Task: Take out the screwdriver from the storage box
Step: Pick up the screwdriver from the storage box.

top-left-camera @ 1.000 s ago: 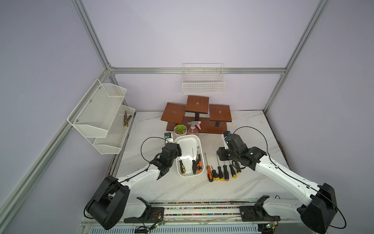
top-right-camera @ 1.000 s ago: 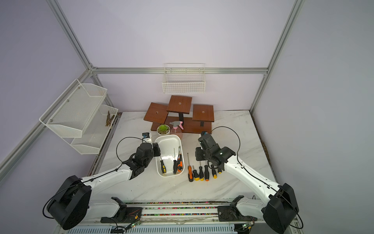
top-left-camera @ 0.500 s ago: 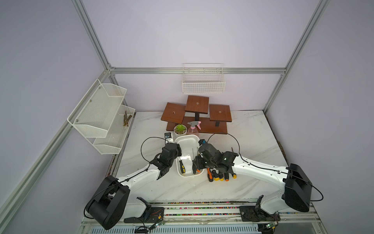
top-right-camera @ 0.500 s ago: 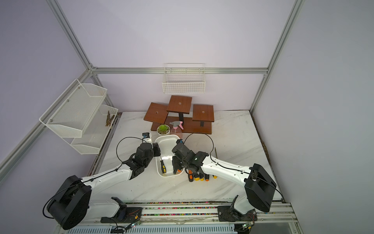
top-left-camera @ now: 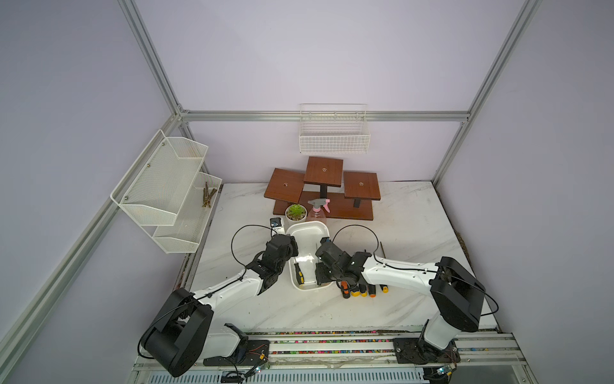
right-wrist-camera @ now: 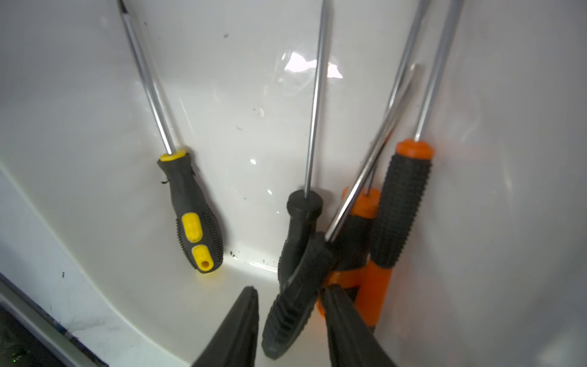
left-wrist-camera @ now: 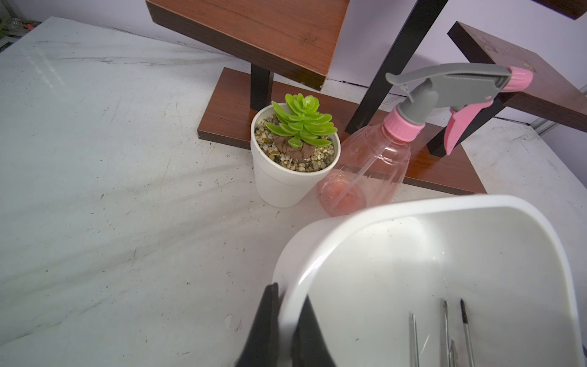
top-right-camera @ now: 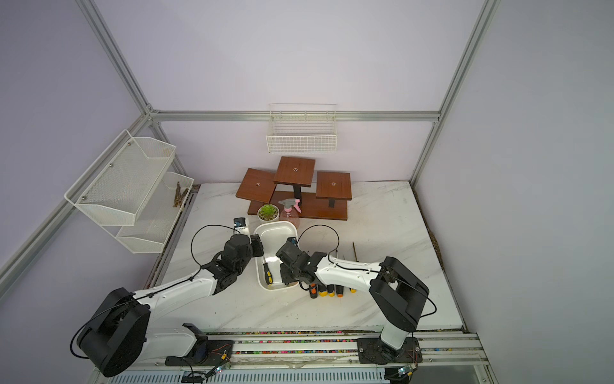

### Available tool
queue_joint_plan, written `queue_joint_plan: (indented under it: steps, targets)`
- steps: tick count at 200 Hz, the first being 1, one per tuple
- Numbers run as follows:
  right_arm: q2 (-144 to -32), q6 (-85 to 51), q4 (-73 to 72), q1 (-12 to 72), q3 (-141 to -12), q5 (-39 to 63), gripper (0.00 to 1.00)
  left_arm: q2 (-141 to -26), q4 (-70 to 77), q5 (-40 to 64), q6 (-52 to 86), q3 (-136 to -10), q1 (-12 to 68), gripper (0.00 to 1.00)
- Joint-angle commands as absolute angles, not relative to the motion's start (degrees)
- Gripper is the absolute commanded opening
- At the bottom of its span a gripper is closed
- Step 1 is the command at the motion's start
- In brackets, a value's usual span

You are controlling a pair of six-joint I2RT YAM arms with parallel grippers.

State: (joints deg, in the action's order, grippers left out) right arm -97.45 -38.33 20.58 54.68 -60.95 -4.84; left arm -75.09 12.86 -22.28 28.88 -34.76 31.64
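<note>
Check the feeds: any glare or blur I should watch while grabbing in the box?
Right wrist: glare patch on the box floor; shafts by the orange-ended screwdrivers smeared; near jaws soft. Left wrist: plant and spray bottle sharp, jaws on the box rim blurred. Both top views: even light, corners dimmer.

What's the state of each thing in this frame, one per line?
White plastic storage box: holding several screwdrivers.
Left claw: shut on its rim.
Right claw: open, straddling black-handled screwdriver inside box.
Pink clear plastic spray bottle: upright.
Green succulent in white pot: upright.
</note>
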Motion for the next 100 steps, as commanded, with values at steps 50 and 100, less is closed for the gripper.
queue_joint_plan:
  steps: [50, 100]
  targets:
    - [-102.50, -37.22, 20.96, 54.50, -64.99, -7.63, 0.40, -74.18, 15.00, -21.91, 28.48, -34.21, 31.73, 0.00]
    - [-106.25, -36.07, 21.88, 53.18, -67.37, -7.51, 0.37, -74.23, 14.99, -22.18, 28.65, -34.26, 31.73, 0.00]
